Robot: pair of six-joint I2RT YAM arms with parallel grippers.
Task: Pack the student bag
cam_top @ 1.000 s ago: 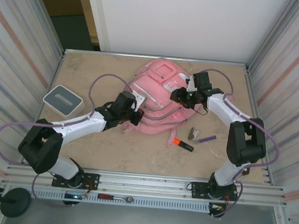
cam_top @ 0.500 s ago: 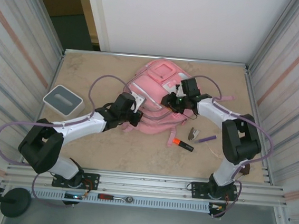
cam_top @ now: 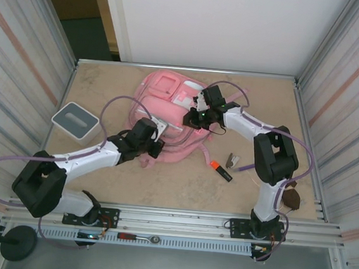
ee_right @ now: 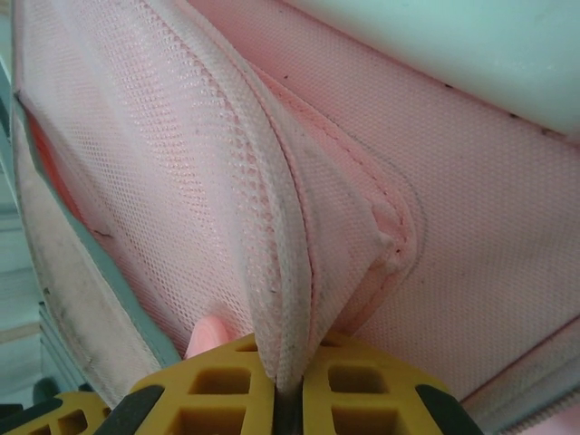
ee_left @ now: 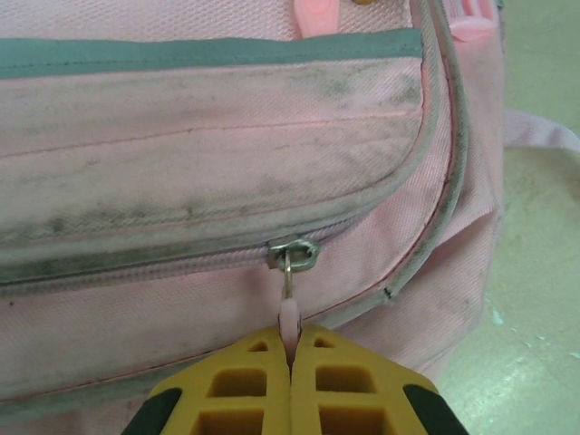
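Clamped tight together, the left claw point(ee_left: 290, 349) had the small pink zipper pull point(ee_left: 288, 317) of a front pocket pinched between its yellow tips, the pull hanging from its metal slider point(ee_left: 293, 254). The right claw point(ee_right: 288, 372) was closed as well, gripping a fold of pink fabric along a piped seam point(ee_right: 272, 245) on the upper part of the student bag point(cam_top: 164, 95).

In the top view the bag lay flat in the upper middle of the frame, on the far half of the counter point(cam_top: 162, 184), with both arms reaching in to it from either side. An orange highlighter point(cam_top: 221, 171) lay loose to the right of the bag, and a grey box point(cam_top: 75, 120) sat well apart at the left.

The bag looked soft and limp, a cloth shell with nothing stiff inside to hold its shape, so it would probably sag, bunch and slide on the smooth counter rather than resist a pull. It seemed light enough for one claw to drag. The sensible holds were the ones already taken: the pull tab for running the zipper, and a thick seam or strap, not the thin mesh, for anchoring the body. With one side held firm, the zipper should run without the whole bag following; a slack hold would likely let the fabric wrinkle under the slider.
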